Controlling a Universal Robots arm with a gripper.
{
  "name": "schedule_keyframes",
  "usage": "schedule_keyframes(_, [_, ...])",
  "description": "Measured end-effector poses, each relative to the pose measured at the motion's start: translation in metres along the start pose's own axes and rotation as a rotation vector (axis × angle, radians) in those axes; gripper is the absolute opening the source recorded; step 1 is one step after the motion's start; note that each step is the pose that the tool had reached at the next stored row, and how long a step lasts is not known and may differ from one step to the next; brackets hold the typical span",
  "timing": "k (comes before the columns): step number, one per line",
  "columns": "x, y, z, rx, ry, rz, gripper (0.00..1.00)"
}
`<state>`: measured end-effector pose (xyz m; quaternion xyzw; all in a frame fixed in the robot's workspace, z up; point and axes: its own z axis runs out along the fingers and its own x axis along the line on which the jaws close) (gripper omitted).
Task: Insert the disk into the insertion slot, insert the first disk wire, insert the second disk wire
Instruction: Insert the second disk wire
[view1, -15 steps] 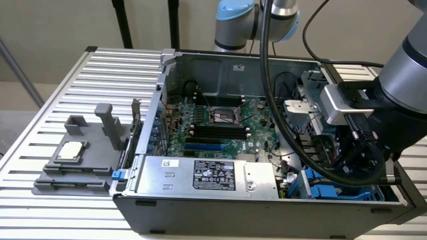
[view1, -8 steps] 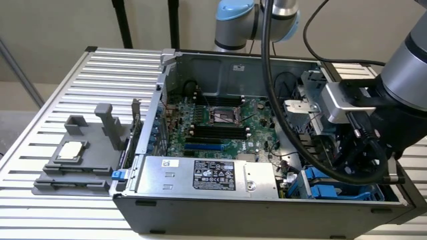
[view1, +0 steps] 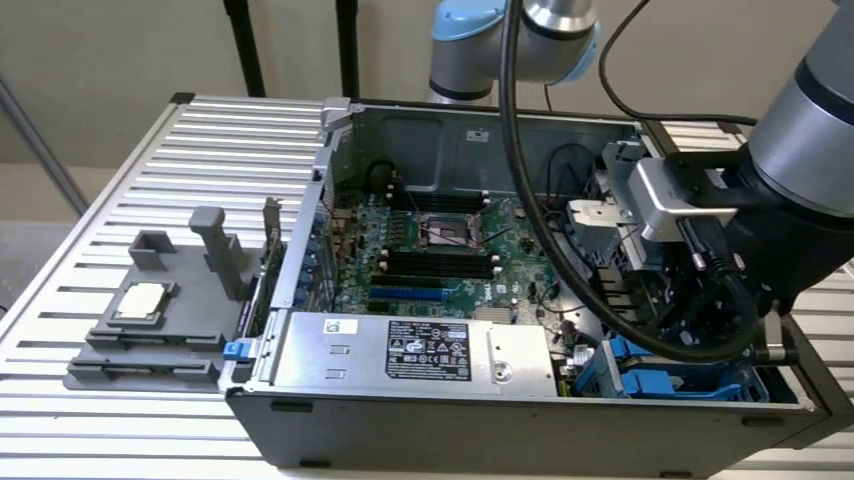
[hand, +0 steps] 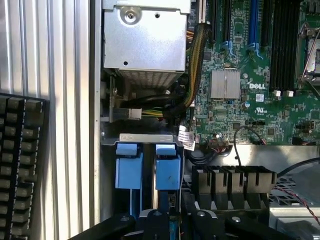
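Arm: the robot arm (view1: 801, 130) reached down from the exterior view's upper right into the open computer case (view1: 534, 420), its wrist over the case's corner nearest the camera on the exterior view's right.
Gripper: the gripper (hand: 170, 222) showed as dark finger parts at the edge of the wrist view, directly over the drive bay.
Jaws: they stood close together around a thin blue edge; whether they pinched it or only framed it could not be told.
Disk: the disk (hand: 167, 172) stood on edge in the cage, seen as a blue-framed block with a bright blue face, one of two blue blocks side by side; it lay right in line with the jaws and just beyond them.
Insertion slot: the insertion slot (hand: 142, 137) was the grey metal cage with blue rails, just beside the power supply (hand: 145, 35); in the exterior view its blue parts (view1: 667, 380) showed under the arm.
Neighbouring blue block: a second blue tab (hand: 128, 167) sat beside the disk, off the jaws' line.
Wires: a sleeved cable bundle (hand: 195, 65) ran from the power supply past the motherboard (hand: 250, 75) toward the cage; a white connector (hand: 134, 114) lay loose above the cage.
Outside the case: a grey fixture (view1: 160, 310) sat on the slatted table (view1: 120, 180), well apart from the gripper.
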<state>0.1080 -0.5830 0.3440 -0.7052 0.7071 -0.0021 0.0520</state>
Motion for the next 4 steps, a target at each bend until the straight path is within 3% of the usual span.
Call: schedule_keyframes(4, [0.0,0.0,0.0,0.0,-0.0001,0.0,0.25])
